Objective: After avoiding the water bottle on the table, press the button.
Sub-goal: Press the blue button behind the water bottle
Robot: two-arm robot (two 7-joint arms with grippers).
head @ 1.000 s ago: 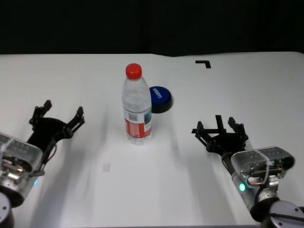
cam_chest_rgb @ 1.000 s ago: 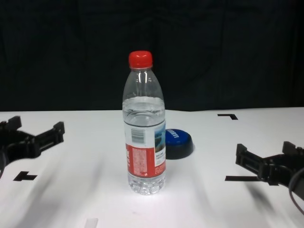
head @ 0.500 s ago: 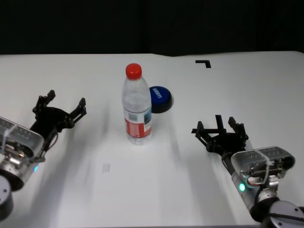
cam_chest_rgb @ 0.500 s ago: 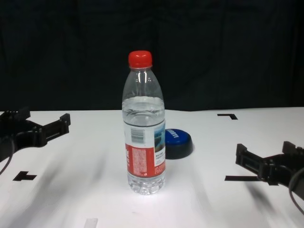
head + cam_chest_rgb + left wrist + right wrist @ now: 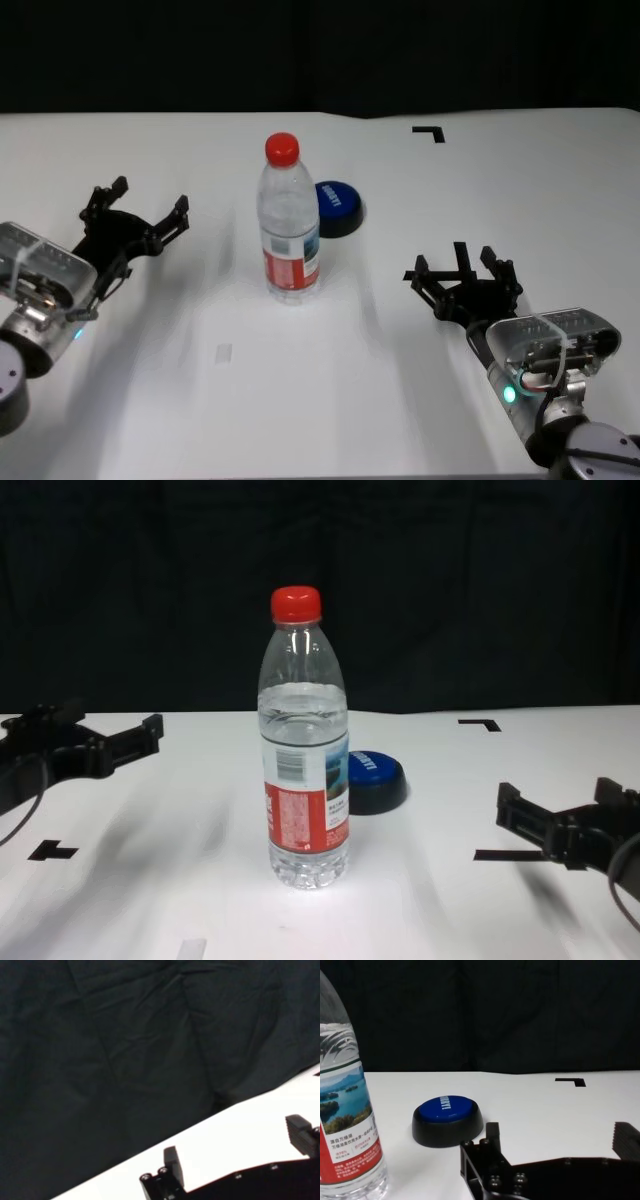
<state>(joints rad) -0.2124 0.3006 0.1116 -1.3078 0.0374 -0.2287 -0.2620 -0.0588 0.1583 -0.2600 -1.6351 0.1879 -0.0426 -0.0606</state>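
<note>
The left gripper has pushed forward over the past second, its fingers spread wide and holding nothing, while the right gripper has not budged. Nearest the robot, both forearms flank the white table. The right gripper sits low at the near right, jaws apart and empty, parked well clear of everything. The left gripper hovers above the tabletop on the left side, well apart from the bottle, with open table between them.

At mid-table the bottle stands upright, red cap on, apparently undisturbed. Just behind it and slightly to the right lies the button, blue dome up, close beside the bottle but, as the right wrist view shows, not touching it. A black tape corner marks the far right of the table, near the dark curtain at the back.

The task looks to be in its opening stretch: the button appears unpressed and no gripper is near it. Still to come, by the look of things, are the swing around or over the bottle, the descent onto the dome, and the press itself. The bottle's height beside the low button leaves little margin on the left arm's side.
</note>
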